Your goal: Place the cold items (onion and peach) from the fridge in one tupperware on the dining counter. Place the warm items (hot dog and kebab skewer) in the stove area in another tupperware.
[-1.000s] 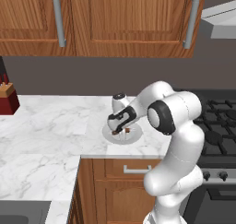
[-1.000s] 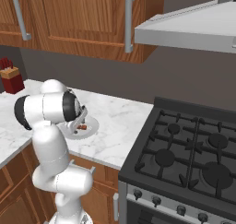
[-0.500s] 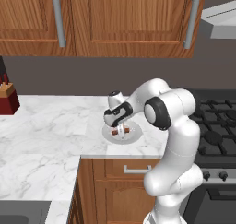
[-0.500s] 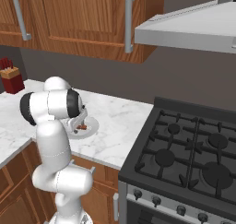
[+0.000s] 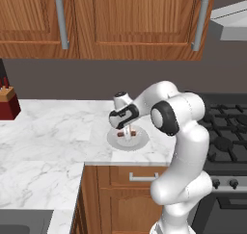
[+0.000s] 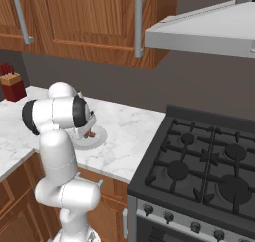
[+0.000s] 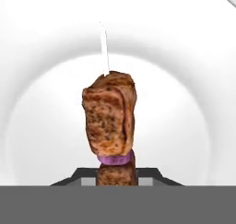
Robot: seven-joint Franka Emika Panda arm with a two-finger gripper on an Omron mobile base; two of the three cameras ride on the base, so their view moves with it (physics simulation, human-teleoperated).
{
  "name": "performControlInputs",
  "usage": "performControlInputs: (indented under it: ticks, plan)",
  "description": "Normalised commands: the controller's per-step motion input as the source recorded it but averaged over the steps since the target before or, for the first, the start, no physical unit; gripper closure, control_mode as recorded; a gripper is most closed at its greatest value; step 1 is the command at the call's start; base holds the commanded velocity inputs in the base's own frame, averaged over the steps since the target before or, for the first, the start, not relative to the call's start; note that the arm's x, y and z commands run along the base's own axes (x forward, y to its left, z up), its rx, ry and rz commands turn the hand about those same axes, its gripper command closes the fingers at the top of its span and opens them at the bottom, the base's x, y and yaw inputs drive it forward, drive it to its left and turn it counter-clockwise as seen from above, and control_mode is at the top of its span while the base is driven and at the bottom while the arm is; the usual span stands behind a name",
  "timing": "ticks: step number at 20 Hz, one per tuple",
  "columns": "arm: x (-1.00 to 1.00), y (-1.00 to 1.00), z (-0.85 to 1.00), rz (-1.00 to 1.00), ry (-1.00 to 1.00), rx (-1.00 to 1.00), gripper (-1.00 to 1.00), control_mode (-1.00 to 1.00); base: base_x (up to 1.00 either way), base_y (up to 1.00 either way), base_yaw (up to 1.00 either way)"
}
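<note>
Kebab skewer (image 7: 110,121) on white plate (image 5: 116,142), worktop (image 5: 58,132) beside stove (image 6: 209,166). Our fingers (image 7: 150,176) straddle its middle; cannot tell if gripping. We judge it light, stiff stick, meat soft: pinch meat mid-length

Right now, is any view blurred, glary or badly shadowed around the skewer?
Hand view: kebab skewer sharp and evenly lit on the white plate, only soft shading; left base view: the gripper hides most of it, no glare; right base view: arm blocks it.
</note>
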Motion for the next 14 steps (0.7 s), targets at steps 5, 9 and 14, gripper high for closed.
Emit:
performControlInputs:
  ticks: [5,9,14]
  plan:
    - [-0.69,-0.19,0.49,0.00,-0.36,0.10,1.00,-1.00,0.00,0.00,0.00]
    - [-0.72,-0.02,0.59,-0.02,-0.27,0.03,1.00,-1.00,0.00,0.00,0.00]
    - [-0.69,-0.01,0.77,-0.03,-0.20,0.01,1.00,-1.00,0.00,0.00,0.00]
